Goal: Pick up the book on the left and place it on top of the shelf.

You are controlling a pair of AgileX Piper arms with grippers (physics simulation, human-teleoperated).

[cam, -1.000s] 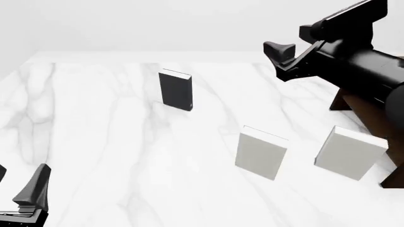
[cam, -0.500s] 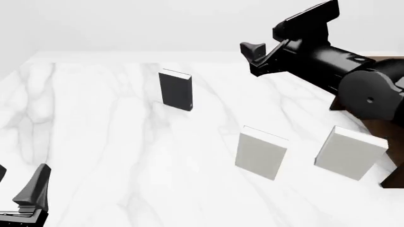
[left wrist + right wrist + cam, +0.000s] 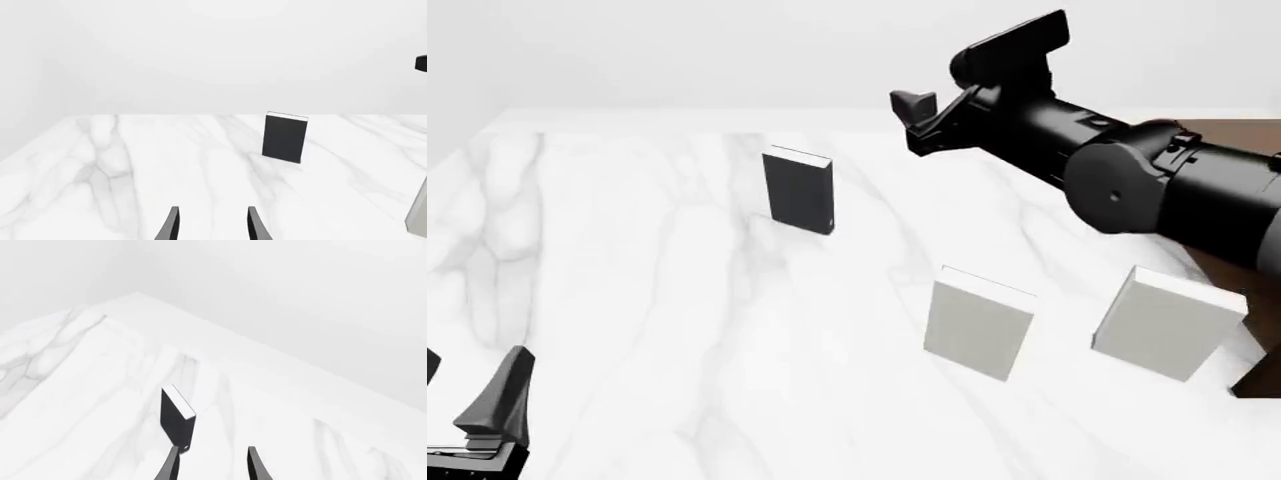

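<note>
The book (image 3: 798,190) has a black cover and white page edges, and stands upright on the marble table toward the far left. It also shows in the left wrist view (image 3: 285,136) and the right wrist view (image 3: 175,420). My right gripper (image 3: 914,122) hangs open in the air, to the right of the book and above it, holding nothing (image 3: 212,466). My left gripper (image 3: 465,388) rests open and empty at the near left corner (image 3: 213,224). The dark brown shelf (image 3: 1238,130) is mostly hidden behind the right arm at the far right.
Two pale grey-white books (image 3: 978,322) (image 3: 1165,322) stand upright at the near right, in front of the shelf. One pale book's edge (image 3: 419,215) shows in the left wrist view. The thick black right arm (image 3: 1148,180) stretches above them.
The right arm has swung left and forward over the table, bringing its open gripper closer to the black book. The left gripper and all books stay put.
</note>
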